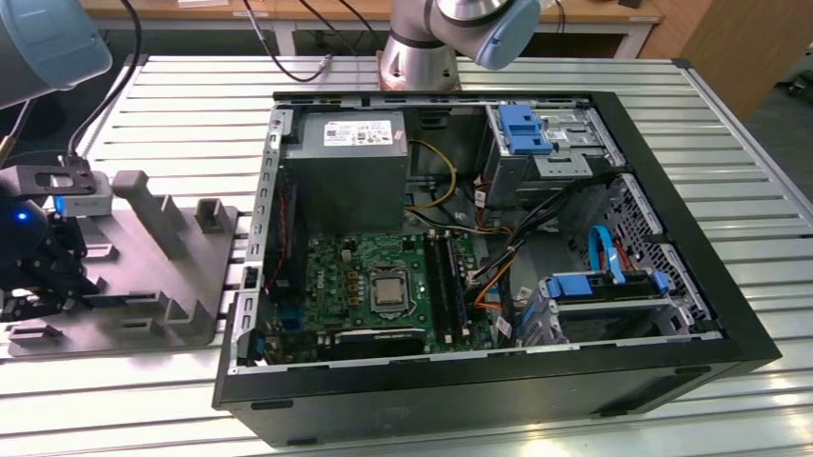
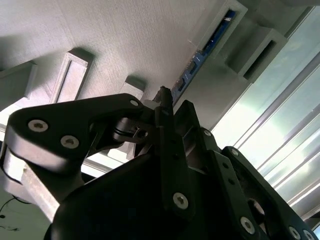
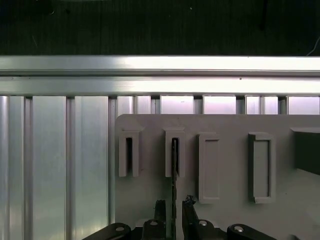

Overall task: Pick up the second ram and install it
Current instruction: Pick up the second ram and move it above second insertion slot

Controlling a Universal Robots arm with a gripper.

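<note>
In the first wrist view, the pincer [image 3: 174, 202] is standing slightly open, its fingers [image 3: 160, 210] flanking the second ram [image 3: 174, 160] with a slim gap on each side. The ram is standing on edge in a slot of the grey holder [image 3: 225, 125].

In the second wrist view, the ram's blue-green face is showing along that slot.

In the exterior view, the holder is lying on the counter [image 1: 166, 105], to the exterior view's left of the open computer case [image 1: 711, 314].

Glare streaks the slatted table [image 3: 160, 65]; the pincer [image 2: 176, 101] looks dark, soft.
</note>
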